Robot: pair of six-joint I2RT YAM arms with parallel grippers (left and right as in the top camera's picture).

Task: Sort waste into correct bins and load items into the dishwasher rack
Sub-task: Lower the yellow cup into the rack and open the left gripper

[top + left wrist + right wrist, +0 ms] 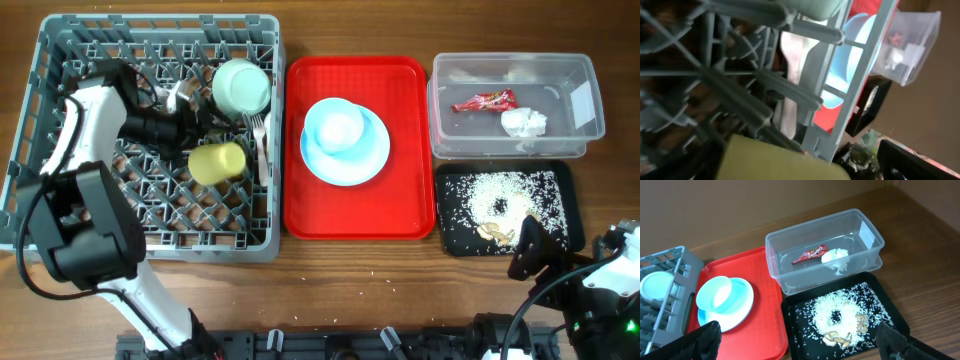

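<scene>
Lying in the dishwasher rack point(60, 40), green bowl point(241, 86), yellow cup point(218, 162) and cutlery point(262, 140) are loaded; the left gripper point(190, 122) is spread. Plate point(372, 160) and blue bowl point(335, 125) are left on the red tray point(400, 215). Wrapper point(484, 101), napkin point(524, 122) and rice point(500, 192) are binned; the right gripper point(800, 337) is spread.

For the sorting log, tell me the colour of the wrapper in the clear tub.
The wrapper is red; the right wrist view shows it best.

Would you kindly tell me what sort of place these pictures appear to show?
Probably a staged dish-return station on a wooden table: a grey dishwasher rack, a red serving tray carrying a plate and bowl, beside a clear tub and black tray serving as bins.
</scene>
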